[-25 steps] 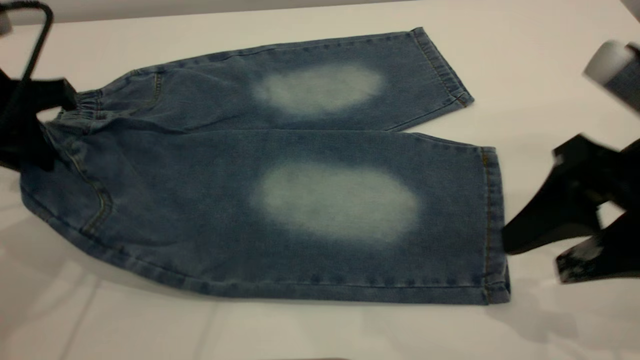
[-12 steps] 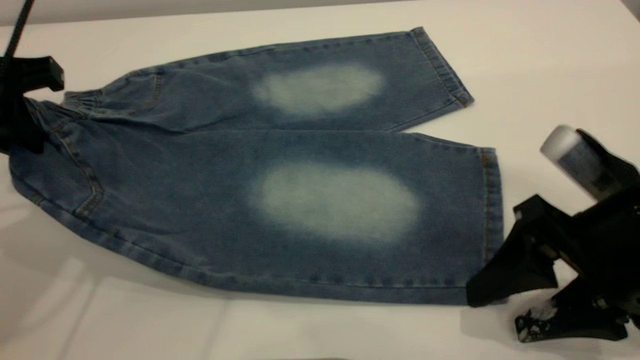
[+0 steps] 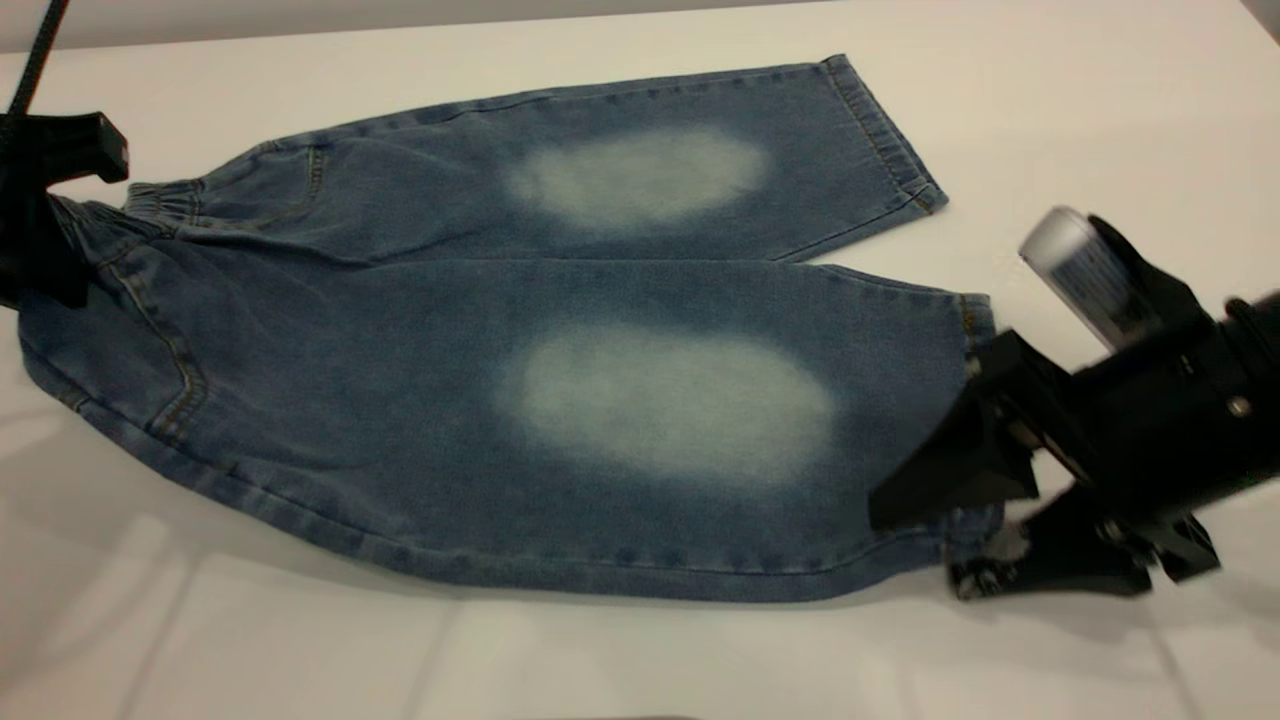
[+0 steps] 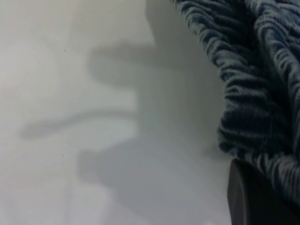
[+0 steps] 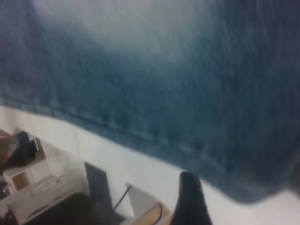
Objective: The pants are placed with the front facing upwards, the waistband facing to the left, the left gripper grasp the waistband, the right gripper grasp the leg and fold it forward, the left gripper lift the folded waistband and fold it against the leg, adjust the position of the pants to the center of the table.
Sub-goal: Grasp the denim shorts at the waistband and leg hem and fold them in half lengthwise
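Note:
The blue denim pants lie flat on the white table, with pale oval knee patches up and the legs pointing right. The ruched waistband is at the far left, where my left gripper is shut on it and holds its end slightly raised. The left wrist view shows the gathered waistband against one black finger. My right gripper is open at the near leg's hem. One finger rests on the cloth, the other is by the table, and the hem corner is bunched between them. The right wrist view shows the leg cloth and one fingertip.
The far leg's hem lies toward the back right. Bare tabletop surrounds the pants. Past the table's near edge, the right wrist view shows shelving and clutter below.
My right gripper came down and left onto the near leg's hem, bunching its corner. One second ago my left gripper drew the waistband left; since then it has held still.

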